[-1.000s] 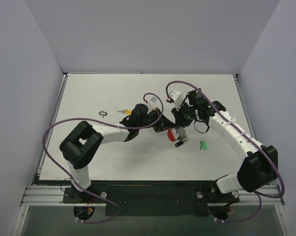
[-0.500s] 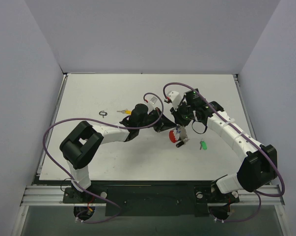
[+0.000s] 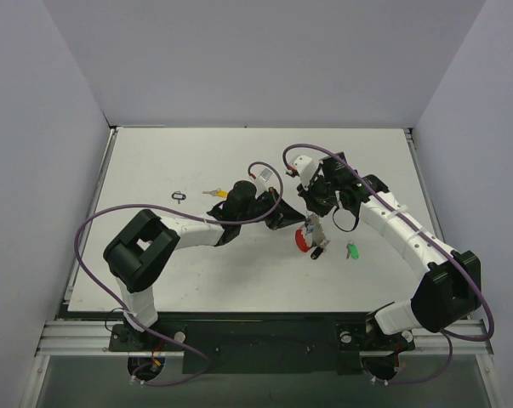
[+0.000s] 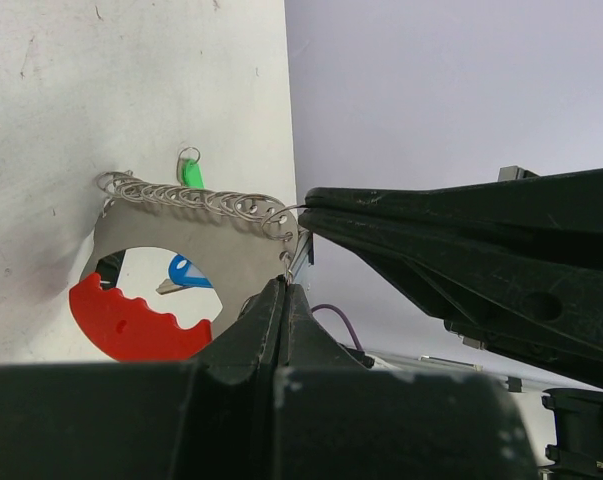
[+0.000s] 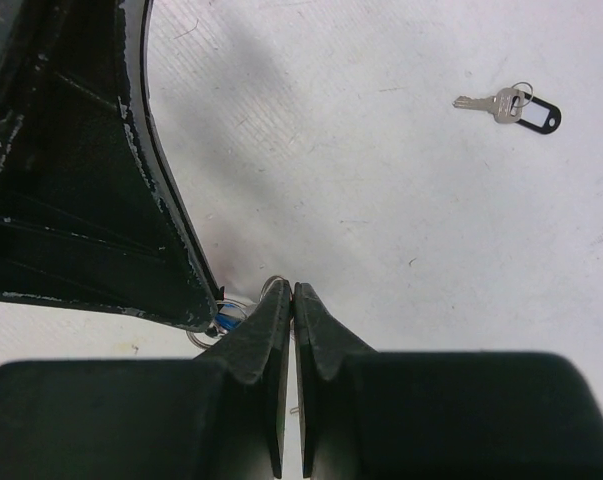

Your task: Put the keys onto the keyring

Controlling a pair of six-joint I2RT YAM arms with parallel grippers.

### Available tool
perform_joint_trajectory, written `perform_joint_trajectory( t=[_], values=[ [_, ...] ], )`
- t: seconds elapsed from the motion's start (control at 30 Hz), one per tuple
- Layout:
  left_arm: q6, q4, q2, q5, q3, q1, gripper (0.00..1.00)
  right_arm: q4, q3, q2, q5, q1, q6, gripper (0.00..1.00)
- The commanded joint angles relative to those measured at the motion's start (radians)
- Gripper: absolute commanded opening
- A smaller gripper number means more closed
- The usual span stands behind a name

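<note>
Status: partly done at most, judging by the keys lying loose.

- Far left of the keyring (image 3: 310, 236): small black loop (image 3: 179, 197), flat on the table (image 3: 196, 272).
- Left of the keyring: yellow key (image 3: 213, 193), loose, not threaded.
- Just left of the keyring: left gripper (image 3: 282, 221), fully closed, pinching thin metal at the keyring's end as far as the left wrist view shows.
- Keyring itself: held up off the table between both grippers, red piece (image 3: 301, 241) hanging at the low end.
- Just beyond the keyring: right gripper (image 3: 312, 214), also fully closed, apparently nipped on the last loop of the coil.
- Right of the keyring: green key (image 3: 352, 251), loose, not threaded.

Best guess on progress: blue key and one black key on, nothing else. Remaining: yellow, green, the other black.

View differences:
- Left wrist only: coil (image 4: 181, 193) stretched out sideways. Blue key (image 4: 186, 272) tucked behind the keyring, seemingly already hanging from it. Too small to pick out from the top.
- Right wrist only: black key (image 5: 521, 108) lying well apart from the keyring. Cannot tell whether it is the same item as the black loop seen from the top.
- Top only: yellow key, missing from both wrist views.
</note>
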Motion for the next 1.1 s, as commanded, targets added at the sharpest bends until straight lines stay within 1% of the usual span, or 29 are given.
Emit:
perform_joint_trajectory(
  t=[0.0,0.17,0.33,0.4,0.57,0.67,0.77,0.9,1.0,1.07],
  values=[
    [-0.01,0.063,-0.007,0.005,-0.003,0.005,0.0,-0.026,0.026,-0.025,0.011,0.0,-0.004,0.0],
    [-0.023,0.109,-0.007,0.014,-0.021,0.005,0.0,-0.022,0.031,-0.02,-0.076,-0.016,0.045,0.0],
    [-0.019,0.121,-0.025,0.008,-0.044,0.006,0.0,-0.022,0.037,-0.002,-0.153,-0.039,0.091,0.0],
    [-0.017,0.127,-0.033,0.007,-0.06,0.006,0.04,-0.02,0.039,0.002,-0.168,-0.047,0.1,0.0],
    [-0.005,0.149,-0.06,-0.001,-0.095,0.014,0.21,-0.02,0.031,0.008,-0.211,-0.065,0.109,0.0],
    [0.045,0.138,-0.106,-0.016,-0.123,0.017,0.28,-0.02,0.025,0.009,-0.251,-0.074,0.11,0.0],
    [0.104,0.112,-0.158,-0.056,-0.15,0.028,0.31,-0.011,0.016,0.009,-0.268,-0.077,0.111,0.0],
    [0.231,0.069,-0.246,-0.099,-0.176,0.029,0.36,-0.006,0.008,0.011,-0.288,-0.077,0.11,0.0],
    [0.308,0.101,-0.275,-0.136,-0.202,0.029,0.4,0.003,-0.001,0.003,-0.306,-0.077,0.108,0.0],
    [0.374,0.146,-0.278,-0.148,-0.221,0.029,0.4,0.006,-0.007,-0.003,-0.314,-0.076,0.106,0.0]
  ],
)
